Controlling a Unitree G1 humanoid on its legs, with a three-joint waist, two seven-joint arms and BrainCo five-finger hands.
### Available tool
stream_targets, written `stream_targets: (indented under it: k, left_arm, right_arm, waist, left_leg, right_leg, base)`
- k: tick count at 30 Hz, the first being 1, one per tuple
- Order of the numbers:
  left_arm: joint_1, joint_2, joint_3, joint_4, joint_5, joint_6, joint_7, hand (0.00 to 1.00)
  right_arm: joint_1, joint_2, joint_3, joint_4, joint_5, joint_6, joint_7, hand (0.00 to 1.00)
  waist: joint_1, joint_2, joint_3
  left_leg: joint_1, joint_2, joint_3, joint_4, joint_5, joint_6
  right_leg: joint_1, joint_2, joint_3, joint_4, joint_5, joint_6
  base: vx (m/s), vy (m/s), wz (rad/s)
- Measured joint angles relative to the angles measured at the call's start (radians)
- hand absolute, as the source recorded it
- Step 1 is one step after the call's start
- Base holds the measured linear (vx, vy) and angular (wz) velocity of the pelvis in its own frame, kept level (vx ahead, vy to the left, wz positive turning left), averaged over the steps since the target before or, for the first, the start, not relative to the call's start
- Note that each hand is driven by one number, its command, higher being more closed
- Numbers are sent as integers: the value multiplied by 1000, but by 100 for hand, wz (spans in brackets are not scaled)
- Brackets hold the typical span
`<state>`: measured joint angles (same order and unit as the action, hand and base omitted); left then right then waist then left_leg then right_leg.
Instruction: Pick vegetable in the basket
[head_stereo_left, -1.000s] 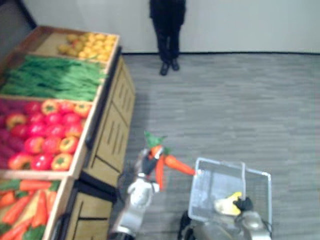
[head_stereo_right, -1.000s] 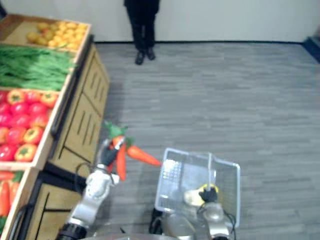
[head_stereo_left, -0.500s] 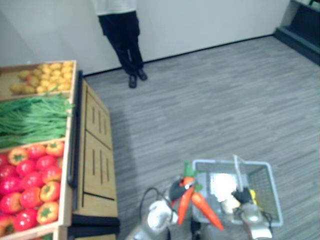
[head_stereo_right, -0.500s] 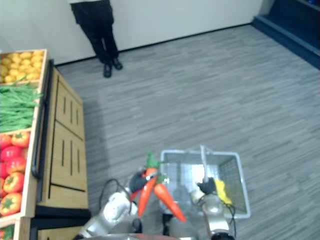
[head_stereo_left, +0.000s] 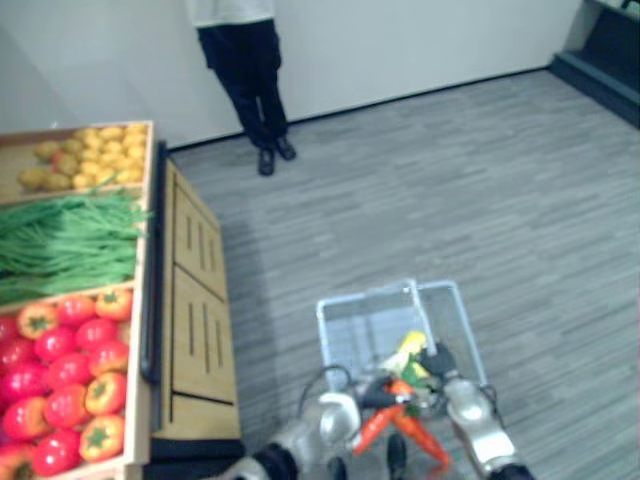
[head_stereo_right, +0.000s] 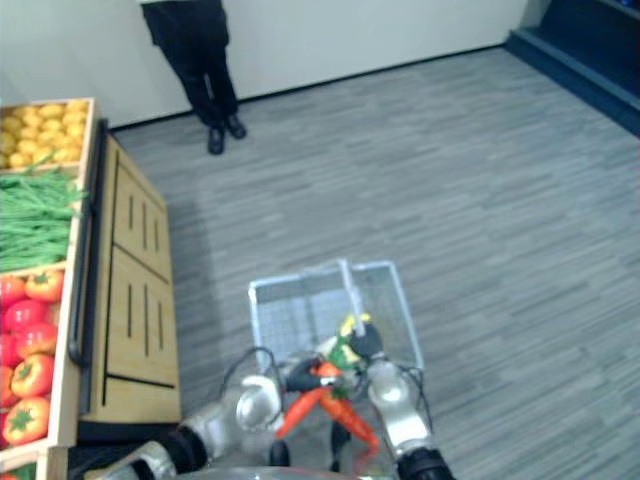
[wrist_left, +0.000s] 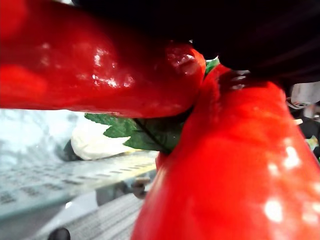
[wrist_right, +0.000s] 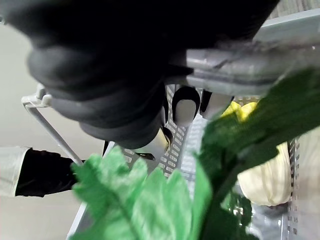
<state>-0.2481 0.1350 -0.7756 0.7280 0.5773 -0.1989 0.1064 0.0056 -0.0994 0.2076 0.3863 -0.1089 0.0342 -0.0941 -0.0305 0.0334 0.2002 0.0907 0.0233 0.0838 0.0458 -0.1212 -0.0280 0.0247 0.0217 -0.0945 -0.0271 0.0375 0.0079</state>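
From the head camera I see my left hand (head_stereo_right: 300, 378) clamped on the carrots (head_stereo_right: 345, 415) just below their leafy tops (wrist_right: 150, 200). The orange roots splay out toward me on the near side of the basket (head_stereo_right: 300, 312), outside its wire wall, and the greens reach up over its near rim. My right hand (head_stereo_right: 366, 345) sits at that same near end of the basket, which hangs above the grey plank floor (head_stereo_left: 450, 180). The left wrist camera shows something the head views don't: the two glossy roots pressed together right at the lens, with a pale cream item (wrist_left: 95, 142) lying inside the basket past a leaf. In the head views that item looks yellow. The right wrist camera gives me the grip: the fingers (wrist_right: 186, 106) are curled round the grey handle (wrist_right: 235, 67), and the carrot greens crowd in just beside them. The head views alone show the surroundings. A wooden stand (head_stereo_left: 195, 300) on my left holds red and orange peppers (head_stereo_left: 70, 380), green beans (head_stereo_left: 70, 240) and yellow fruit (head_stereo_left: 90, 155). A person (head_stereo_left: 245, 70) in dark trousers stands by the far wall.
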Motion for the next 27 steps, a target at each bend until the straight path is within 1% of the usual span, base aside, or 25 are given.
stream_targets:
  k: [3, 6, 7, 8, 9, 10, 13, 15, 17, 18, 21, 23, 25, 27]
  left_arm:
    - [-33, 1, 23, 42, 41, 8, 8, 100]
    - [-70, 6, 46, 82, 81, 15, 21, 100]
    - [-85, 13, 58, 94, 103, 15, 26, 100]
    - [-93, 17, 66, 100, 107, 16, 28, 100]
    - [-116, 19, 78, 117, 115, 19, 33, 100]
    - [-140, 31, 79, 121, 116, 27, 38, 100]
    - [-170, 45, 108, 125, 138, 36, 44, 100]
    - [-180, 46, 115, 141, 144, 36, 45, 100]
    - [-186, 47, 115, 152, 146, 36, 45, 100]
    - [-188, 48, 116, 152, 149, 36, 45, 0]
    - [-189, 47, 120, 152, 152, 37, 45, 0]
    - [-189, 49, 128, 152, 153, 38, 45, 0]
    - [-189, 47, 151, 152, 153, 43, 45, 0]
    - [-189, 47, 166, 152, 152, 50, 45, 0]
  right_arm:
    - [1, -4, 22, -25, 1, -1, 39, 100]
    - [14, -21, 49, -57, 12, -2, 83, 100]
    - [29, -29, 54, -81, 14, -2, 102, 100]
    - [37, -38, 59, -93, 25, -2, 109, 100]
    - [52, -65, 70, -127, 45, -2, 131, 100]
    - [72, -90, 71, -169, 50, -2, 146, 100]
    - [107, -142, 66, -228, 51, -3, 172, 100]
    - [118, -169, 59, -242, 52, -3, 180, 100]
    - [125, -183, 46, -254, 73, -2, 195, 100]
    - [131, -187, 36, -257, 84, -3, 205, 100]
    - [136, -200, 33, -262, 122, -3, 212, 100]
    - [136, -198, 34, -264, 141, -3, 214, 100]
    - [136, -197, 34, -265, 154, -3, 215, 100]
    - [137, -197, 34, -264, 156, -2, 214, 100]
  waist:
    - [-2, -10, 1]
    - [-21, -33, 6]
    - [-24, -43, 7]
    - [-24, -48, 7]
    - [-20, -56, 8]
    - [-22, -61, 10]
    - [-25, -68, 14]
    - [-25, -69, 14]
    - [-26, -71, 16]
    - [-26, -72, 17]
    - [-29, -75, 23]
    - [-38, -81, 34]
    - [-46, -80, 52]
    - [-48, -78, 60]
  left_leg:
    - [1, -4, 19, -9, 4, 2]
    - [1, -8, 23, -9, 5, 4]
    - [0, -9, 30, -9, 5, 4]
    - [-1, -9, 39, -10, 5, 4]
    - [-6, -10, 46, -9, 5, 4]
    - [-20, -12, 48, -8, 7, 7]
    - [-35, -13, 58, -8, 10, 11]
    - [-35, -12, 68, -8, 10, 11]
    - [-36, -12, 71, -8, 10, 11]
    - [-36, -13, 73, -9, 10, 11]
    - [-36, -14, 76, -9, 10, 11]
    - [-37, -13, 75, -9, 10, 11]
    - [-37, -13, 79, -9, 9, 11]
    - [-37, -11, 81, -9, 9, 10]
  right_leg:
    - [3, -2, 17, -27, 22, 1]
    - [11, -5, 22, -48, 35, 7]
    - [12, -5, 26, -53, 40, 7]
    - [12, -5, 29, -59, 44, 8]
    - [5, -5, 42, -66, 52, 2]
    - [-9, -7, 46, -66, 55, 5]
    - [-27, -6, 52, -66, 61, 1]
    - [-30, -6, 57, -66, 61, 1]
    - [-35, -5, 65, -63, 61, 1]
    - [-37, -5, 68, -61, 61, 1]
    - [-40, -6, 72, -59, 61, 1]
    - [-41, -6, 73, -59, 61, 1]
    - [-41, -6, 73, -59, 61, 1]
    - [-42, -5, 73, -60, 61, 2]
  base:
    - [-26, 44, -16]
    - [-27, 34, -6]
    - [-29, 32, -9]
    - [-28, 32, -22]
    - [-36, 33, -21]
    - [-35, 32, -18]
    - [-11, 25, -10]
    - [9, 26, -9]
    - [3, 24, -12]
    - [-3, 22, -8]
    - [-19, 26, -4]
    - [-17, 8, 0]
    - [-16, 7, 0]
    - [0, 0, 0]
